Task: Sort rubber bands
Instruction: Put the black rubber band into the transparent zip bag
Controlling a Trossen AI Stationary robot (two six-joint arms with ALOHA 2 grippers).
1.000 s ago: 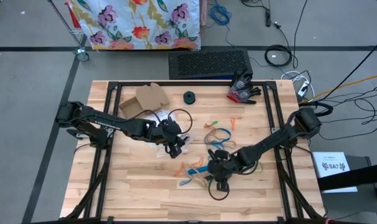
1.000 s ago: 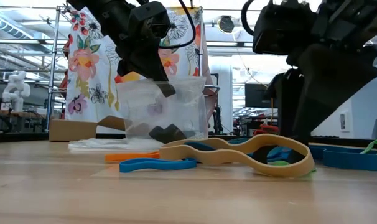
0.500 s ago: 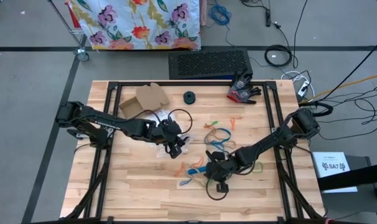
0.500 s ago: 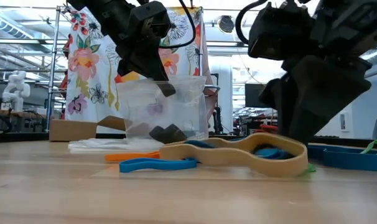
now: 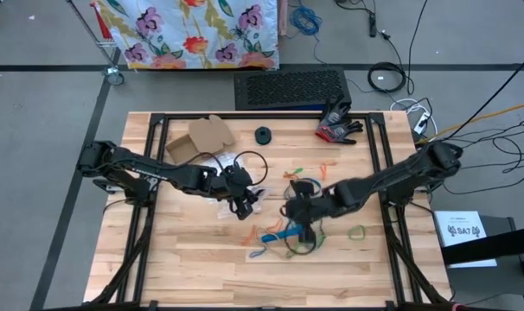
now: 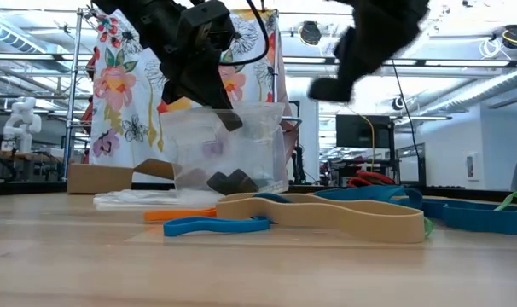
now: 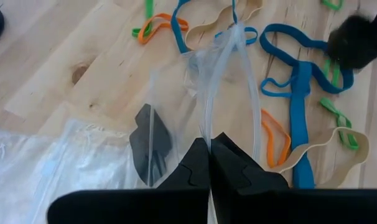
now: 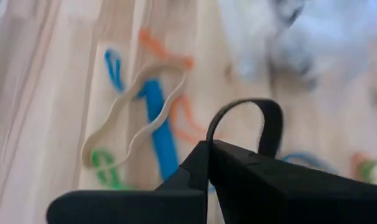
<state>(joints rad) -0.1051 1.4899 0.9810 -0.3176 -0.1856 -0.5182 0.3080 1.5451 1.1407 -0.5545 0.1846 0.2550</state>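
Since a second ago the right gripper [image 5: 302, 210] has closed, lifted off the table and swung toward the table's middle, so in the low view it now hangs high above the bands where it earlier stood down among them. Starting at the left, the left arm is unmoved: the left gripper [image 5: 242, 204] is shut tight on the rim of a clear plastic bag [image 6: 227, 149], holding it up off the table [image 5: 184, 259], with a few dark pieces showing at the bag's bottom [image 7: 150, 144]. Flat plastic sheeting [image 7: 45, 163] lies on the wood beside it. Next come the rubber bands [image 5: 284, 235], scattered loose on the table between the two arms: a blue one [image 6: 216, 225] and an orange one [image 6: 180, 214] lie in front of a long tan loop [image 6: 327, 211] in the low view, with more blue and green ones [image 6: 512, 201] farther right. The right gripper's fingers are pressed together on a black rubber band [image 8: 251, 121], whose loop arches up from between them in the right wrist view, above the tan, blue and orange bands.
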